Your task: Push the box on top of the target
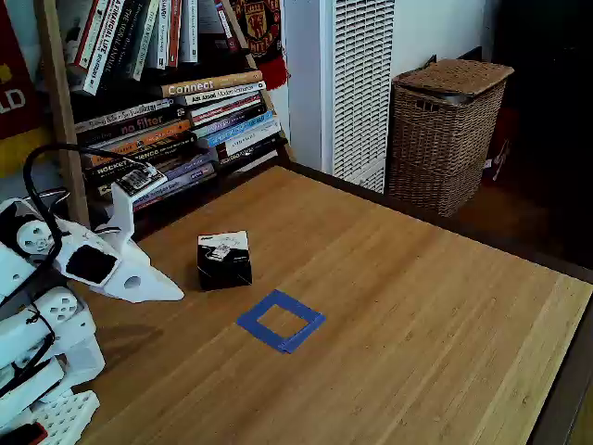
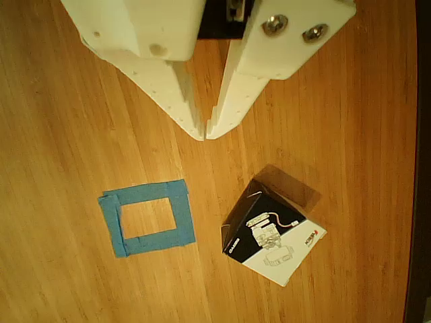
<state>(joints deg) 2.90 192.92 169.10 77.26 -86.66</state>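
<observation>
Hand pressed together above surface, box just beside target, untouched; best lowered behind box's far side, then pushed steadily, squarely toward tape.

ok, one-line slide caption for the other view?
Shut gripper above the table, with the box sitting right of the blue tape target, not yet on it.

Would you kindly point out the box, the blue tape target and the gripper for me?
box (image 1: 225,248), fixed view, on its white printed top face.
target (image 2: 180,214), other view, on the right-hand strip of tape.
gripper (image 2: 205,133), other view, midway between its fingertips.
</observation>
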